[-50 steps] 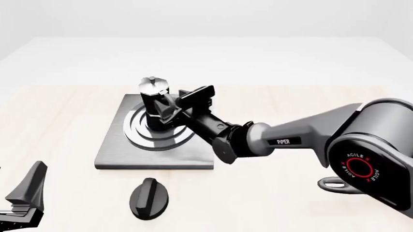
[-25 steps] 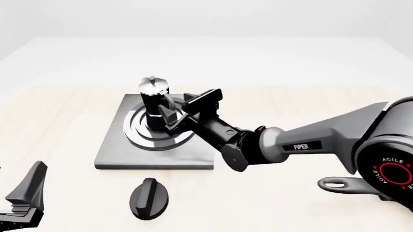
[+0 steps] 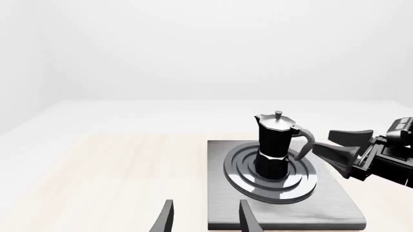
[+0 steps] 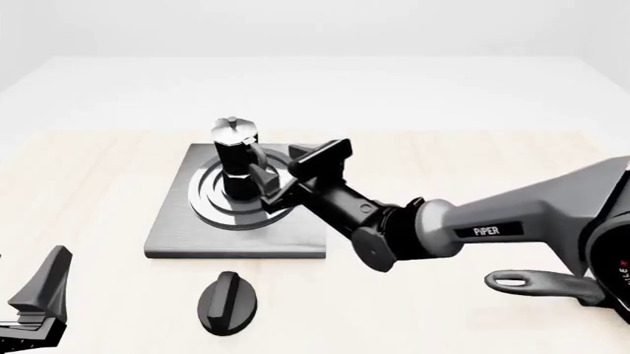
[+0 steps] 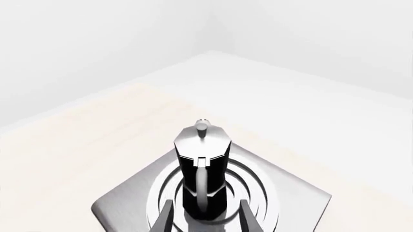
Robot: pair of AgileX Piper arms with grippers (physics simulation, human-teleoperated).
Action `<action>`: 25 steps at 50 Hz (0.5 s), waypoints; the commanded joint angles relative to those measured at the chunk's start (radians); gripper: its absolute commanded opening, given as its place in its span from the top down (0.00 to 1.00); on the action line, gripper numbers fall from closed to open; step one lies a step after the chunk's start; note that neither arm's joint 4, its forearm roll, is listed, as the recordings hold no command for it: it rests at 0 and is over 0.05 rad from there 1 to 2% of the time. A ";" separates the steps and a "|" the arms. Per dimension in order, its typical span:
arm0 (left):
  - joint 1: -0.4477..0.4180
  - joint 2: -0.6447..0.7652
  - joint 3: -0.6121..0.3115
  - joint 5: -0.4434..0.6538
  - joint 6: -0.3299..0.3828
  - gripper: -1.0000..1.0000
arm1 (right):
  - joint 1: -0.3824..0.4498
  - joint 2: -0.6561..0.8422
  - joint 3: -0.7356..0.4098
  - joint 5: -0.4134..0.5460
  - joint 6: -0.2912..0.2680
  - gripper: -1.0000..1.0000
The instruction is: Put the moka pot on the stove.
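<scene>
The stove [image 4: 197, 228] is laid flat on the table [image 4: 473, 162], and the moka pot [image 4: 236, 158] is seen upright on its ring burner [image 3: 271, 171] — so the placing looks done. The right gripper [image 4: 279, 173] is held just beside the handle, jaws apart, empty. The left gripper [image 3: 203, 220] is parked near, also parted.

Moka pot [image 4: 236, 158]: black waisted body, silver faceted top and lid, grey handle.
Stove [image 4: 177, 232]: brushed grey slab; burner of silver and black concentric rings.
Knob [image 4: 227, 303]: glossy black oval.
Right gripper [image 4: 280, 174]: black fingers; arm dark grey, lettered "PIPER" in white.
Left gripper [image 4: 35, 306]: black.
Table [image 4: 88, 184]: pale cream woodgrain; white surround beyond.
</scene>
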 commanded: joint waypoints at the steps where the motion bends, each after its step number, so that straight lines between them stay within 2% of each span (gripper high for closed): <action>1: 0.000 0.000 0.000 0.000 0.000 0.00 | -0.005 -0.039 0.048 -0.014 0.000 0.00; 25: 0.000 0.000 0.000 0.000 0.000 0.00 | -0.035 -0.120 0.149 -0.053 0.006 0.00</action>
